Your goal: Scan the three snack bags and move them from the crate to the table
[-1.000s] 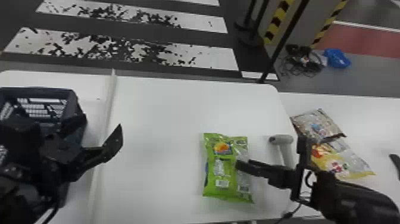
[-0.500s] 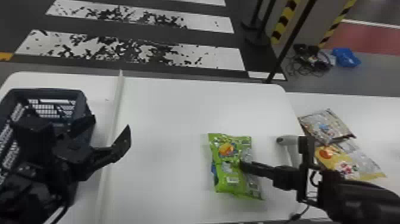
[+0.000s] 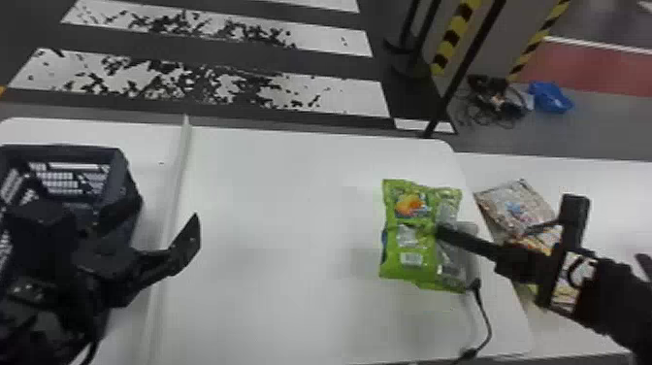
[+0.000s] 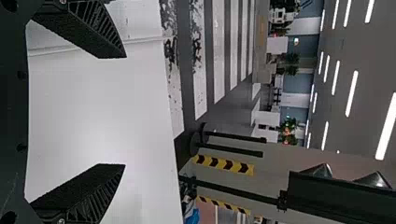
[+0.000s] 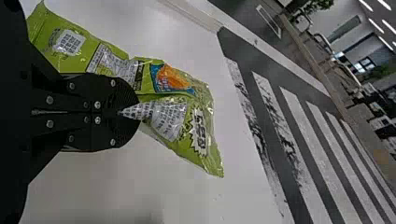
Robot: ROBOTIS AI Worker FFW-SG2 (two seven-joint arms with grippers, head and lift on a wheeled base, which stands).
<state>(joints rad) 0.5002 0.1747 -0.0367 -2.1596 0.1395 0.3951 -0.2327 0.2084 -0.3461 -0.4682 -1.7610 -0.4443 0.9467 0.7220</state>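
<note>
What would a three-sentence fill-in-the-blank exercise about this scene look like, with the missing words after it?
The right tool grips a bag that is mostly ____ in colour. The left tool has ____ between its fingers. The crate is on the robot's ____ side.
Missing words: green; nothing; left.

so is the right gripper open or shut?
Shut. In its wrist view the right gripper's fingers are together, with a gathered fold of the green snack bag pinched between their tips.
</note>
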